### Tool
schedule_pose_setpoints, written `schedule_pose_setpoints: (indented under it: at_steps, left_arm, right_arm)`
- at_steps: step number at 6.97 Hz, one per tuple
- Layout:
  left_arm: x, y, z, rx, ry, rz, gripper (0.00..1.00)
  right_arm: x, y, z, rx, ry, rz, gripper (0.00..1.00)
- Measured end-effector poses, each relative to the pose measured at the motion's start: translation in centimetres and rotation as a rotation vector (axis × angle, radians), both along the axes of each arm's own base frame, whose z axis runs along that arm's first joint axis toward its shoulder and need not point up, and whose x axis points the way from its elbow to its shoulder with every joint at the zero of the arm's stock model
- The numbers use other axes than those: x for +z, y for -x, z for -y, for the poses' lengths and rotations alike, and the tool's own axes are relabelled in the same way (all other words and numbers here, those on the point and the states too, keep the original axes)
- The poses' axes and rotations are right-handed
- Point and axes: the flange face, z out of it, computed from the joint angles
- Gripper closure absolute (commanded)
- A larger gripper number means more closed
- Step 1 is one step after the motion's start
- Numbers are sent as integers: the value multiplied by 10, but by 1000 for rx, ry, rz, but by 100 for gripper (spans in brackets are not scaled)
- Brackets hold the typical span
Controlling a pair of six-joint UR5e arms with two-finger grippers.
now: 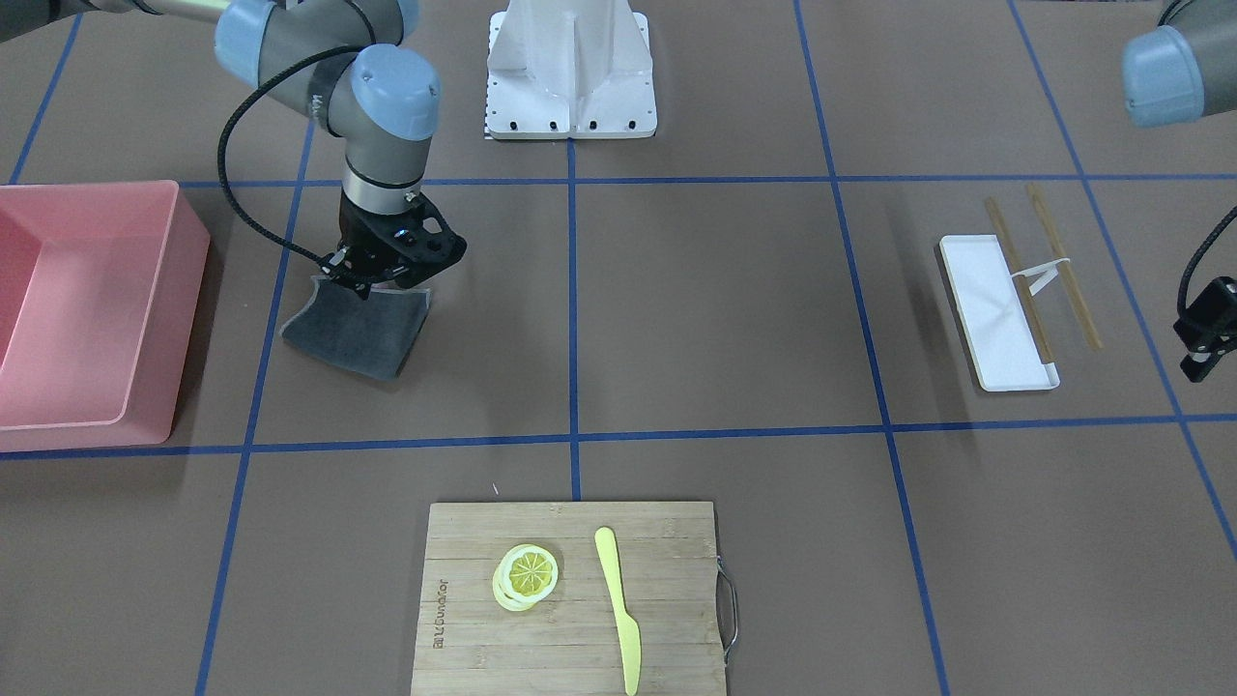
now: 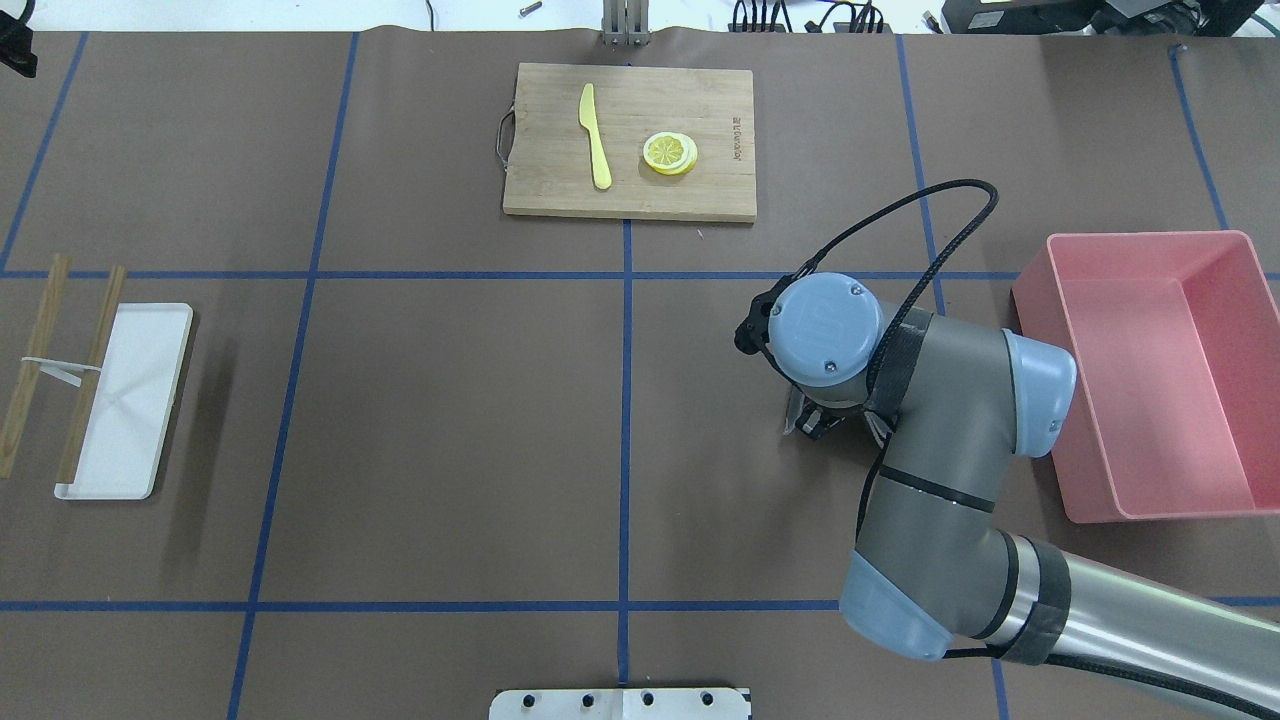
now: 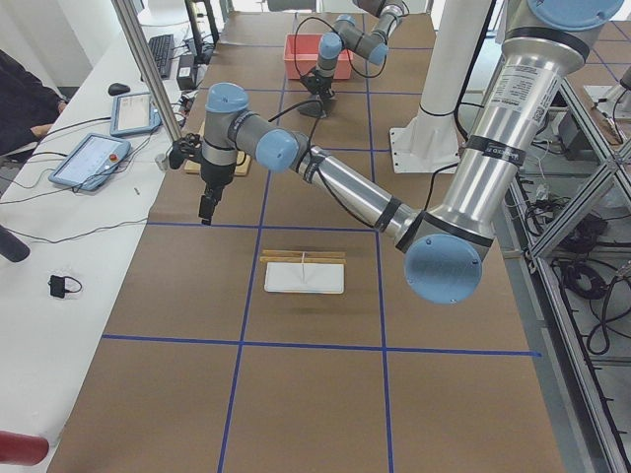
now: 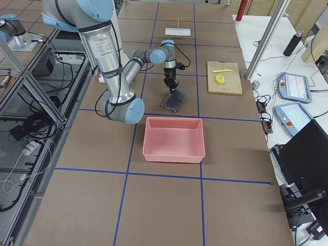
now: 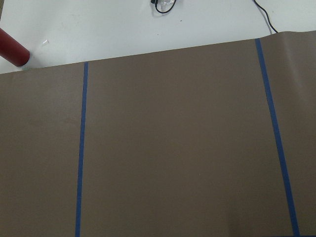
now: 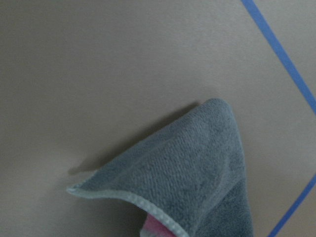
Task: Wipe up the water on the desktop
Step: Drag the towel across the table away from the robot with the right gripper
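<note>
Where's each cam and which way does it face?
Front-facing: across the table, facing the robot; right gripper on grey cloth at view's left.
Overhead: behind robot, looking down; right arm.
Exterior left: robot's-left table end; left arm near.
Exterior right: opposite end; right arm near.
Left wrist: down at desktop; no body.
Right wrist: down at cloth; no body.
Front and overhead share the cutting board, mirrored.

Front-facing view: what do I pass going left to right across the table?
Pink bin → grey cloth, pinched in the right gripper → lemon slices → yellow knife → white tray → left gripper at the view's right edge.
</note>
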Motion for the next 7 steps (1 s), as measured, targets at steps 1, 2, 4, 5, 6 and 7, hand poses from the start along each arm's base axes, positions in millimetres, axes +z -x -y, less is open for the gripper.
schedule_pose_setpoints:
  at_steps: [1, 2, 4, 5, 6, 7]
  left_arm:
    - [3, -1, 2, 0, 5, 2, 2]
    - [4, 1, 4, -3, 7, 3, 2]
    - [7, 5, 6, -10, 11, 5, 2]
    - [8, 6, 7, -11, 12, 6, 2]
    - [8, 6, 7, -12, 13, 6, 2]
    - [8, 6, 7, -13, 13, 6, 2]
  right_arm:
    - [-12, 14, -16, 24, 29, 43, 100]
    - [-23, 29, -33, 48, 58, 102, 100]
    - [-42, 47, -61, 44, 99, 217, 100]
    - [-54, 50, -69, 32, 131, 288, 100]
    - [-65, 51, -75, 39, 177, 370, 100]
    - [-73, 52, -76, 59, 223, 448, 100]
